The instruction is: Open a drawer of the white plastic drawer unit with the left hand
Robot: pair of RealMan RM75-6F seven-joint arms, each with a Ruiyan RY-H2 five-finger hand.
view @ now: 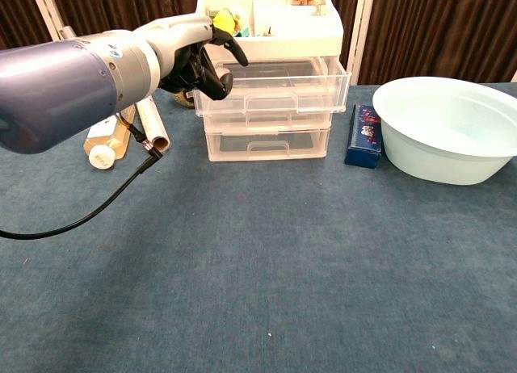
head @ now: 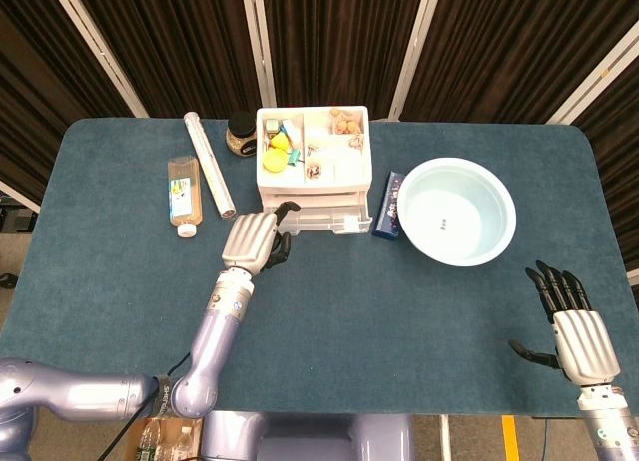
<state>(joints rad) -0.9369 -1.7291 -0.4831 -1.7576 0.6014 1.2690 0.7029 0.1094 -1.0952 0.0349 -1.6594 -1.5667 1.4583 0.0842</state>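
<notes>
The drawer unit point(head: 314, 172) stands at the far middle of the counter point(head: 130, 281), its drawer fronts facing six o'clock toward the robot and its long axis running three to nine. The top drawer point(view: 273, 85) juts out past the one below it, its clear front toward the robot. The left robot hand point(head: 252, 239) sits at the unit's front left corner, fingers curled in with one fingertip hooked out toward the drawer's left end; whether it touches the plastic I cannot tell, and it grips nothing I can see. From the drawer fronts toward six o'clock the blue counter lies bare. At the unit's three o'clock a small blue box point(head: 387, 206) stands just beside it, then a pale basin point(head: 456, 211). At nine o'clock lie a tube point(head: 210, 166) and a bottle point(head: 184, 195), with a jar point(head: 241, 135) at ten. The right robot hand point(head: 573, 326) hovers at the near right corner, fingers spread, holding nothing.
</notes>
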